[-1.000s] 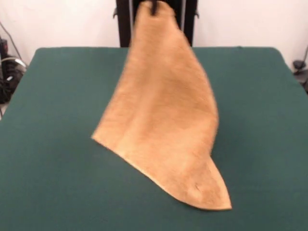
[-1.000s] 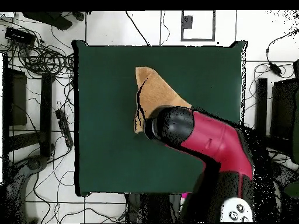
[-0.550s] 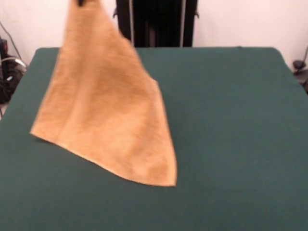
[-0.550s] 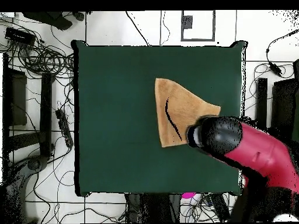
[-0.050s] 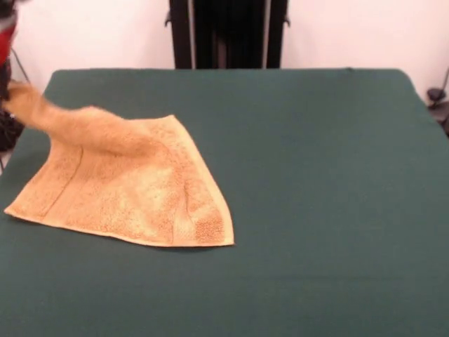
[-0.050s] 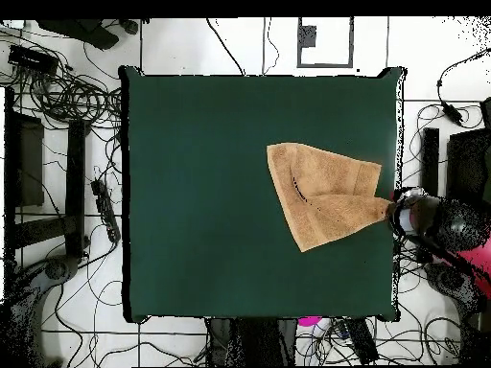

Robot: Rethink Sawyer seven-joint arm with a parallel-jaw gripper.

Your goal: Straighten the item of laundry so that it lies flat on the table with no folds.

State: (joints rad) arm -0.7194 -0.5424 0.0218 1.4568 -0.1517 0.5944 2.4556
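Observation:
The item of laundry (image 5: pixel 133 200), an orange-tan towel, lies mostly spread on the left part of the green table (image 5: pixel 316 175). One corner is drawn up into a narrow ridge that runs to the picture's left edge. There my gripper (image 5: pixel 5 88) holds it, with only a sliver of the red and black arm showing. From overhead the towel (image 6: pixel 321 196) is a fan shape near the right edge of the table (image 6: pixel 192 192). Its tip is pinched at my gripper (image 6: pixel 393 209), just past that edge. A fold line crosses the cloth.
Tangled cables (image 6: pixel 67 96) and dark equipment lie on the floor left of the table in the overhead view. More gear (image 6: pixel 460 163) stands on the floor to the right, close to my arm (image 6: pixel 446 225). A black upright frame (image 5: pixel 228 31) stands behind the table.
My gripper has swung sideways to the table's edge and come down. The towel, which was hanging almost upright, has dropped and now lies mostly on the table.

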